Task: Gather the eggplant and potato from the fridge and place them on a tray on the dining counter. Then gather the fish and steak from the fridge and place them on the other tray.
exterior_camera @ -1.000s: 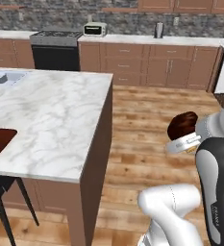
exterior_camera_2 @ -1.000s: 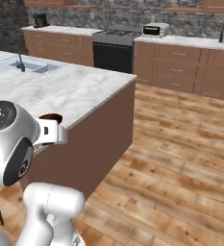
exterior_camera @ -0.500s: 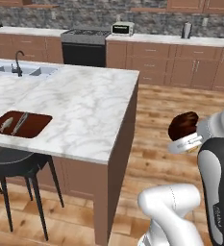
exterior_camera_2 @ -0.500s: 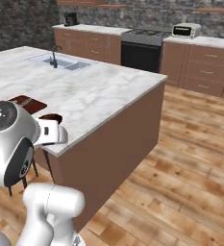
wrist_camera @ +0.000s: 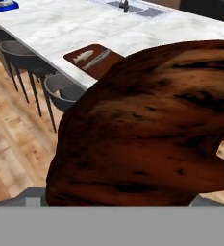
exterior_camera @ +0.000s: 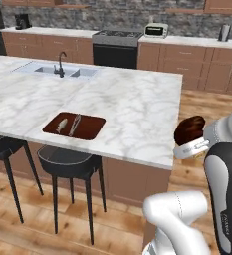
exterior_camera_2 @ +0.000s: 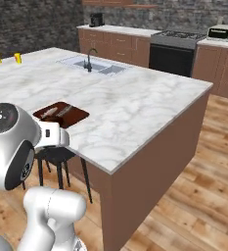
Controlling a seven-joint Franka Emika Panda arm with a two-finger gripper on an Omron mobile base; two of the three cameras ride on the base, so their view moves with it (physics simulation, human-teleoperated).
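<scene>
Marble-topped desk (exterior_camera: 132, 104) fills the middle of the left base frame, its sink (exterior_camera: 58, 71) and black tap (exterior_camera: 61, 62) toward the upper left; near the desk's front edge, left of centre, lies the red-brown tray (exterior_camera: 87, 128) with the small grey fish (exterior_camera: 61, 124) in its left half and a thin pale strip beside it, what it is I cannot tell; two dark stools (exterior_camera: 70, 162) stand under that edge; at the right of the frame the claw (exterior_camera: 191, 145) holds the dark brown steak (exterior_camera: 189, 129), jaws spread wide around it, level with the desk's edge and beyond its right end; in the hand frame the steak (wrist_camera: 147, 125) covers most of the picture, with the tray (wrist_camera: 92, 58) and fish (wrist_camera: 82, 56) at upper left; in the right base frame the tray (exterior_camera_2: 69, 115) sits at centre left, the stove (exterior_camera_2: 176, 41) at upper right.
</scene>
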